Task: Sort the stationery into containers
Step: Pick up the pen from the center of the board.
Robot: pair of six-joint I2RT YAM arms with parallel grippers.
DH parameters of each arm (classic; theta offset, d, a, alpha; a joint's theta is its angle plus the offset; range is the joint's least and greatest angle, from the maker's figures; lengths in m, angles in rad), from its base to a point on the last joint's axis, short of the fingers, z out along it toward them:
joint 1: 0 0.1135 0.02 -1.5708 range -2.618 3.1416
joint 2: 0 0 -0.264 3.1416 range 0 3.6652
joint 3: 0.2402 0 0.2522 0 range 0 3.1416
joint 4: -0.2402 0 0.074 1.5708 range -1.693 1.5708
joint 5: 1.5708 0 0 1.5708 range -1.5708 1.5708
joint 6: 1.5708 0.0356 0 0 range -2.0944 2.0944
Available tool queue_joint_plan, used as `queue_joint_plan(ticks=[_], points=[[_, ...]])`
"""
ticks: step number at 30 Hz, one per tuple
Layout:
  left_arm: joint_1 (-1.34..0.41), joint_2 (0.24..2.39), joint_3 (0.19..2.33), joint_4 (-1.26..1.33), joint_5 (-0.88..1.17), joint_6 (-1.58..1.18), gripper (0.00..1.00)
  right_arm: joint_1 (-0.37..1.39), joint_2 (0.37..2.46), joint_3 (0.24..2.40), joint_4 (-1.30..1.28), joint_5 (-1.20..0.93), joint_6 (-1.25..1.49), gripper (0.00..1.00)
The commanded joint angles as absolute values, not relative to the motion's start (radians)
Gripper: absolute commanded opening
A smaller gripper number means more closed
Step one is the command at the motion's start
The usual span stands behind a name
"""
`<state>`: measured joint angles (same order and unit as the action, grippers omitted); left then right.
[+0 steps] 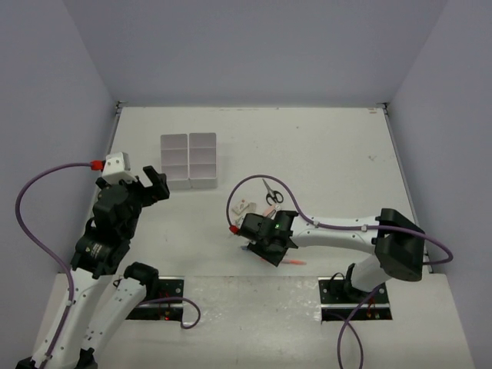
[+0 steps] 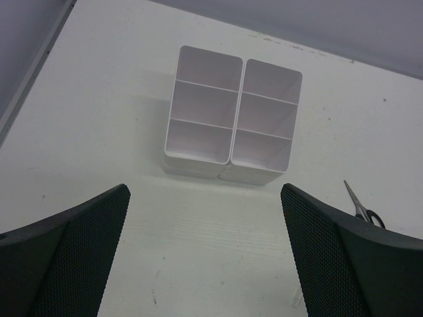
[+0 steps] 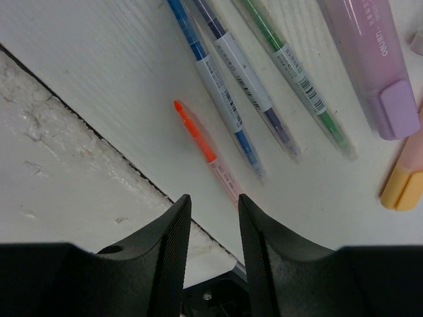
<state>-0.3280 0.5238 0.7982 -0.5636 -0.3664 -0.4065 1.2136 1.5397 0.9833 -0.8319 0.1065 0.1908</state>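
Observation:
The white six-compartment containers [image 1: 188, 160] [image 2: 236, 109] stand at the back left with nothing in them. My left gripper [image 1: 157, 184] [image 2: 205, 191] hangs open just in front of them. Black-handled scissors [image 1: 270, 192] [image 2: 363, 210] lie mid-table. My right gripper [image 1: 261, 250] [image 3: 211, 198] is low over the pens, its jaws narrowed but apart with bare table between them. The red pen [image 3: 205, 148] runs up to the tip of its right finger. Beside it lie a blue pen [image 3: 215, 86], a dark blue pen [image 3: 248, 79], a green pen [image 3: 297, 76], a purple marker [image 3: 370, 59] and a pink-orange marker [image 3: 406, 175].
Small erasers [image 1: 244, 207] lie left of the scissors. A purple cable [image 1: 254, 183] loops over the table above the right arm. The table's front seam [image 3: 99, 139] runs close to the red pen.

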Motion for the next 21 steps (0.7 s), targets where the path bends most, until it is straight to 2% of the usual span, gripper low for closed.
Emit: queue_joint_plan(ticks=[1,21], points=[[-0.334,0.511,0.788,-0.546,-0.373,-0.414,1.0,1.218,1.552,0.988,-0.851,0.133,0.221,0.37],[-0.337,0.518,0.787,-0.546,-0.37,-0.413,1.0,1.218,1.69,1.004,-0.856,0.134,0.151,0.33]])
